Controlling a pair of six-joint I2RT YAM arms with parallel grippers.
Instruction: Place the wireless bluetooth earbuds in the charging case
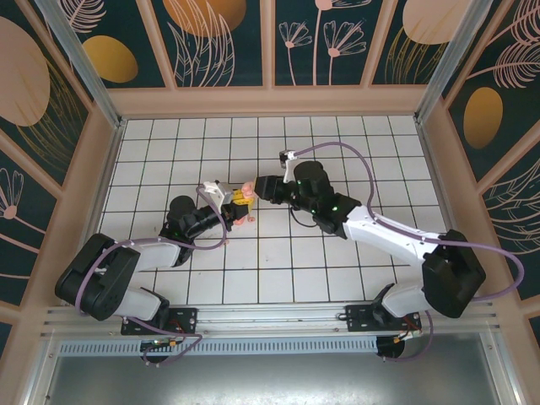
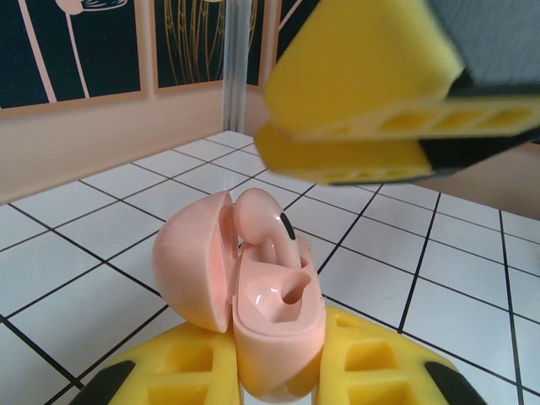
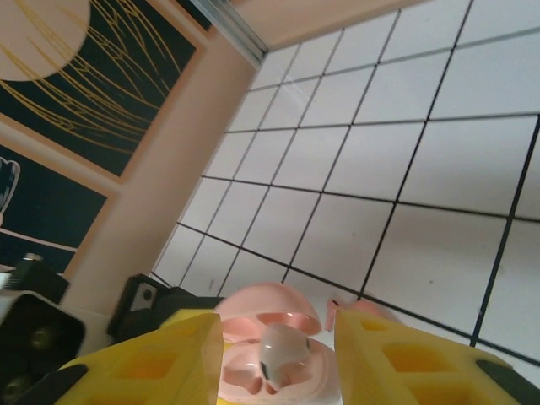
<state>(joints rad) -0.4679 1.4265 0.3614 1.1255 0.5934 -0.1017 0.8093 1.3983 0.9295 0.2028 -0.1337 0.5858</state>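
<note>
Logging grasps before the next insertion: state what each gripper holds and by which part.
Left gripper clamps the charging case by its lower body. Right gripper stands open around the seated earbud, apparently holding nothing.

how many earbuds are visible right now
1. One earbud stands in one slot of the open charging case, which the left pincer holds. The case's other slot is empty. A second earbud may be hidden.

Salmon-pink charging case (image 2: 274, 329), white tiles (image 2: 472, 321) gridded black.
</note>
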